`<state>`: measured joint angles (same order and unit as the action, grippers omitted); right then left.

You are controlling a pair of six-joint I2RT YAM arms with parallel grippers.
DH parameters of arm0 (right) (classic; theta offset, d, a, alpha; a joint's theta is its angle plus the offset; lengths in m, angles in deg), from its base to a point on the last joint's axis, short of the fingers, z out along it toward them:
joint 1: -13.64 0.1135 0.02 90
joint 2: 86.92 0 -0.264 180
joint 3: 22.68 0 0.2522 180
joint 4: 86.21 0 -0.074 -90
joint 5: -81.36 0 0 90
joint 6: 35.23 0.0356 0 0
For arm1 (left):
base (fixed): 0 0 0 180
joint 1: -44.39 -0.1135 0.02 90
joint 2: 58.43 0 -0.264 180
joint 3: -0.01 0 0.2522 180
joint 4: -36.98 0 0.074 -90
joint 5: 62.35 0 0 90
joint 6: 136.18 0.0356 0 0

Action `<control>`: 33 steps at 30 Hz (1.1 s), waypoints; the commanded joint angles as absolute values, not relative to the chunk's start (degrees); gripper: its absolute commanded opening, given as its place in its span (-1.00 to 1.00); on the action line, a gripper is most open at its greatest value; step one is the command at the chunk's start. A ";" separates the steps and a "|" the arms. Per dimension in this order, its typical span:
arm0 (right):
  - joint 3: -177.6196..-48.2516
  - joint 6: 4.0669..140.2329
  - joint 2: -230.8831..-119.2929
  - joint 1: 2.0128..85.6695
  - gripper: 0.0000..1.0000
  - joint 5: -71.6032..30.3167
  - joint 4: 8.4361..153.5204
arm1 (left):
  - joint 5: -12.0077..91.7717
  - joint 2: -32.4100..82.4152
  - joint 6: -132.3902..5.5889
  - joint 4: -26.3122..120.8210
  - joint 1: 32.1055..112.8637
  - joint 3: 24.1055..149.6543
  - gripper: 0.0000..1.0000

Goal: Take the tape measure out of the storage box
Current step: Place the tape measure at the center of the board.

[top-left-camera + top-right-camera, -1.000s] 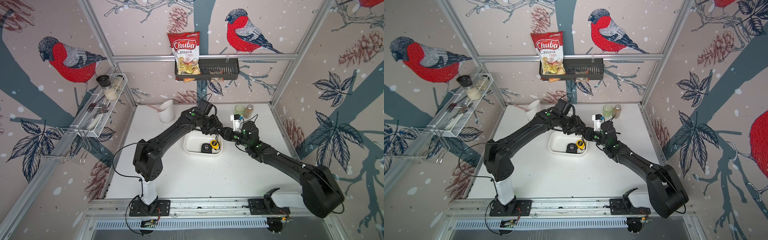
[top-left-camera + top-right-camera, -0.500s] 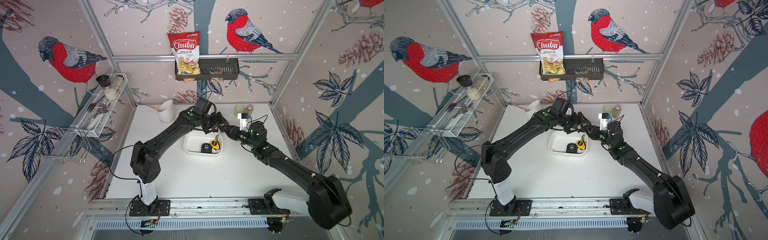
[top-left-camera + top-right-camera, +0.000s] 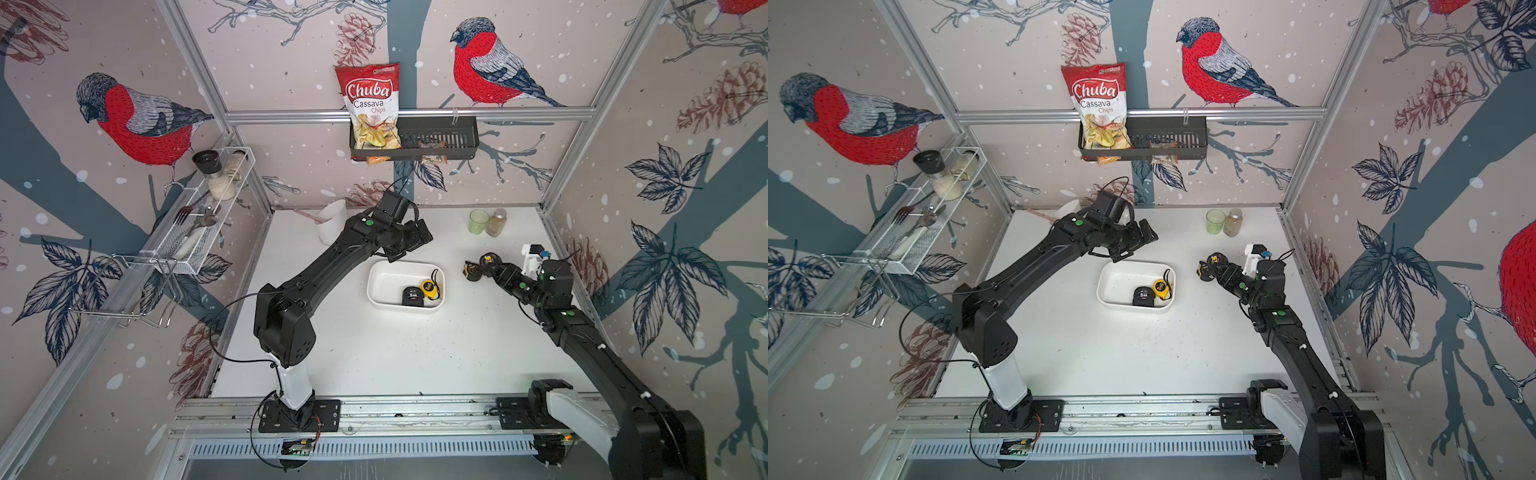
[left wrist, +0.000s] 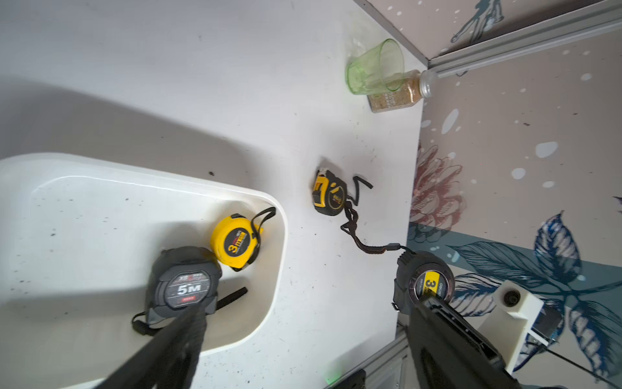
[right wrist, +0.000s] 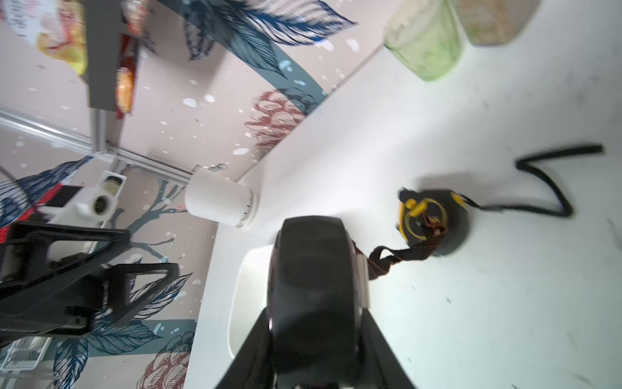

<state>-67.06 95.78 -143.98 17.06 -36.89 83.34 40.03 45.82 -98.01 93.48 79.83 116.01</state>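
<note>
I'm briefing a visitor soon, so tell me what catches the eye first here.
The right fingers grip a black tape measure just right of the storage box, beside a black-and-yellow tape measure lying on the table. A 5M tape measure and a yellow tape measure sit in the box, the left fingers open near its far rim.

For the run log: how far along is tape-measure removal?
Done: a black-and-yellow tape measure lies on the table outside the shallow white plastic storage box. In hand: the right hand grips a round black tape measure, outside the box; left hand open. Left: a black 5M tape measure and a yellow tape measure inside.
</note>
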 commanded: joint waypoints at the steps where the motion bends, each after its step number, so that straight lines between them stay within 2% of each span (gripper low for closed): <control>1: -67.01 96.97 -145.74 15.17 -1.00 -42.07 77.58 | 32.84 46.36 -93.46 100.76 79.88 117.81 0.93; 10: -66.07 100.64 -155.52 12.02 -1.00 -45.83 80.08 | 27.44 46.25 -91.38 104.45 80.07 118.04 0.91; 18: -68.95 98.87 -166.12 10.93 -1.00 -44.18 79.28 | 23.30 46.35 -89.91 107.54 80.68 117.93 0.90; 26: -69.38 97.64 -168.64 9.07 -1.00 -41.61 77.16 | 21.22 45.43 -89.33 108.39 80.95 116.80 0.91; 33: -70.34 96.10 -172.55 9.07 -0.84 -40.77 76.32 | 20.67 45.39 -89.07 108.50 80.86 116.73 0.91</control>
<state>-70.05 97.86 -171.15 8.86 -43.36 77.98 21.59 45.82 -89.69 107.60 80.77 116.86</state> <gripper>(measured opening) 0.367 0.954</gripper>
